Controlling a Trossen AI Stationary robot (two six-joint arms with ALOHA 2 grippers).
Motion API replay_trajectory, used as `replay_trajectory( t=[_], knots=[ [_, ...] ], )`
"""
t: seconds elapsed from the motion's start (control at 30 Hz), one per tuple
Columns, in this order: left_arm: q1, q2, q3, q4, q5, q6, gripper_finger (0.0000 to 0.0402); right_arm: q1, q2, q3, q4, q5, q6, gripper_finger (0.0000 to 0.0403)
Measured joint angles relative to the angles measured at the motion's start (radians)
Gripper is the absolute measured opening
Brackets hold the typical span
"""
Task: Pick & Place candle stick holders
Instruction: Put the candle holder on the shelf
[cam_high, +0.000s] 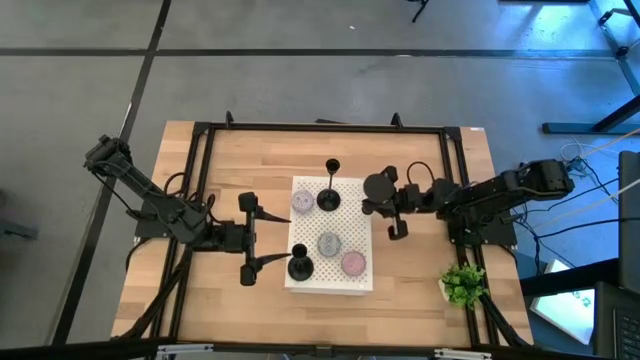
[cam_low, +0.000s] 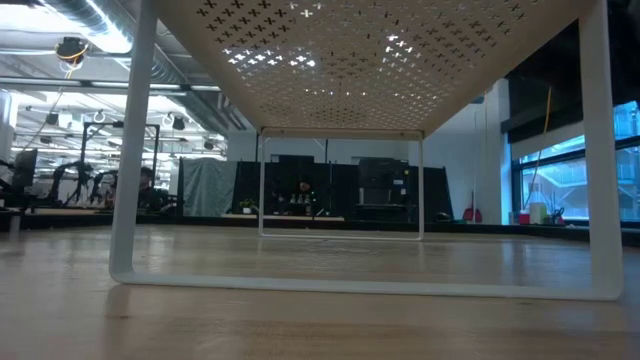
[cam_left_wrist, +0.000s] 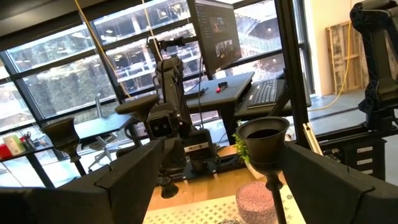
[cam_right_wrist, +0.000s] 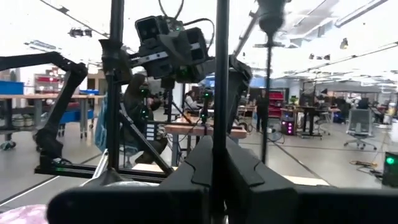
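From above, a pale wooden tabletop (cam_high: 420, 290) carries a white perforated stand (cam_high: 345, 195). Two slim black candle stick holders (cam_high: 328, 198) stand on it. The left gripper (cam_high: 268, 241) has released jaws beside one holder (cam_high: 299, 266). The right gripper (cam_high: 384, 208) clenches a third holder (cam_high: 377, 187) beside the stand.

The low view alone shows the stand's underside and the workshop beyond.

The left wrist view adds windows and a monitor (cam_left_wrist: 217, 31).

The right wrist view shows the clamped stem (cam_right_wrist: 221, 93).

On the white perforated stand (cam_high: 345, 200) two candle stick holders (cam_high: 328, 197) stand upright. The left gripper (cam_high: 268, 240) is open beside one; the right gripper (cam_high: 388, 205) grips a third holder (cam_high: 377, 187).
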Motion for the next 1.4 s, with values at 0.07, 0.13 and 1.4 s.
replay_trajectory(
  t=[0.07, 0.13, 1.4],
  knots=[
    [0.000, 0.000, 0.000, 0.000, 0.000, -0.001, 0.0322, -0.017, 0.000, -0.024, 0.026, 0.000, 0.014, 0.0014],
    [0.000, 0.000, 0.000, 0.000, 0.000, -0.002, 0.0322, -0.032, 0.000, -0.044, 0.050, -0.005, 0.026, 0.0014],
    [0.056, 0.031, 0.000, 0.027, 0.029, -0.002, 0.0322, -0.071, 0.221, 0.041, 0.143, -0.045, 0.052, 0.0014]
  ],
)
